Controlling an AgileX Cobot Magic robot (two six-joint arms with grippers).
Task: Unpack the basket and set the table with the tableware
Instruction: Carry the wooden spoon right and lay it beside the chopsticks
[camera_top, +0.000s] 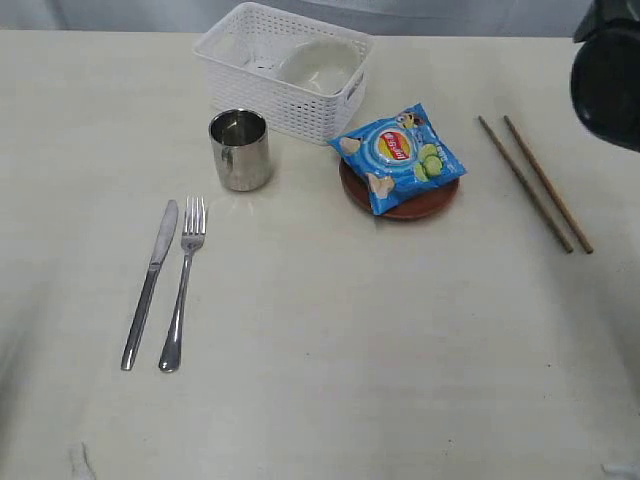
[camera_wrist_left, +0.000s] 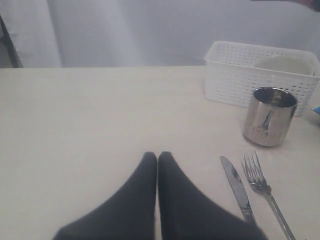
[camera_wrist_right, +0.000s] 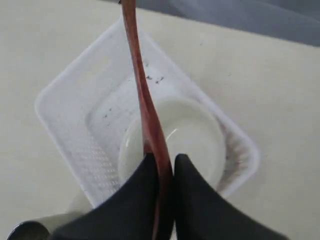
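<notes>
The right pincer (camera_wrist_right: 162, 162) is clamped on the dark red-brown wooden spoon (camera_wrist_right: 142, 95), holding it up over the white basket (camera_wrist_right: 60, 90), where the pale bowl (camera_wrist_right: 195, 135) sits inside. The left pincer (camera_wrist_left: 157, 157) is pressed shut with nothing in it, hovering over the desk (camera_top: 350, 350) near the knife (camera_top: 150, 285) and fork (camera_top: 182, 290), which lie side by side. The steel cup (camera_top: 240, 150) stands just beside the basket. The plate (camera_top: 420, 205) lies under a blue crisp bag (camera_top: 400, 155), and the chopsticks (camera_top: 525, 184) lie further right.

Occlusion notes
You see only the rim of the plate (camera_top: 425, 206) under the bag (camera_top: 400, 155); the spoon (camera_wrist_right: 144, 100) has its far end cut off; the right arm (camera_top: 608, 75) is blurred.
</notes>
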